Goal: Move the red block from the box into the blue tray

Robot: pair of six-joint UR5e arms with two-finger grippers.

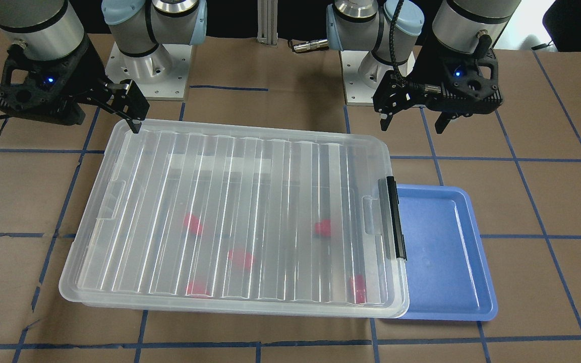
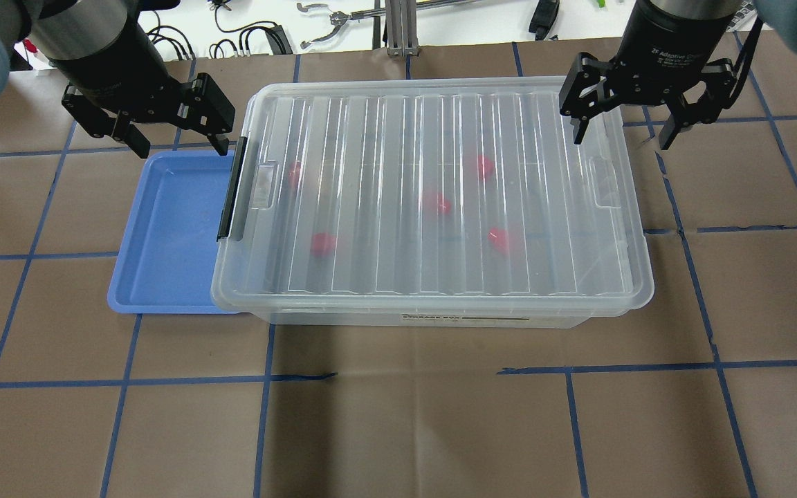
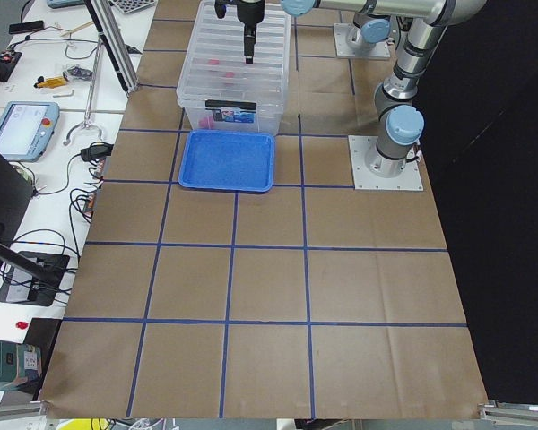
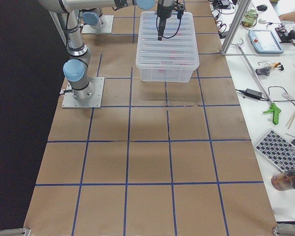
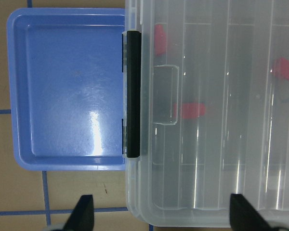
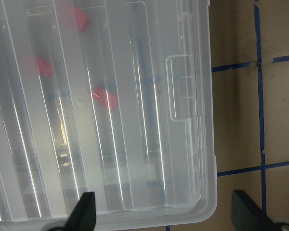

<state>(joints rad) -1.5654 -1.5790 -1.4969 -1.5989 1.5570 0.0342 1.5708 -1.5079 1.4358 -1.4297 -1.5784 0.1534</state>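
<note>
The box [image 2: 385, 228] is a clear bin with its ribbed lid closed and a black latch bar [image 2: 230, 197] on its left end. Several red blocks lie inside under the lid, one of them near the latch [image 2: 322, 243] [image 5: 191, 110]. The blue tray [image 2: 170, 235] [image 1: 437, 252] lies empty against the latch end, partly under the box's rim. My left gripper [image 2: 180, 144] [image 1: 412, 126] is open and empty above the tray's far end, beside the latch corner. My right gripper [image 2: 623, 138] [image 6: 166, 214] is open and empty above the box's far right corner.
The table [image 2: 440, 415] is covered in brown paper with a grid of blue tape. Both arm bases [image 1: 144, 65] stand behind the box. Benches with tools and cables [image 4: 265, 73] run along the table's far side.
</note>
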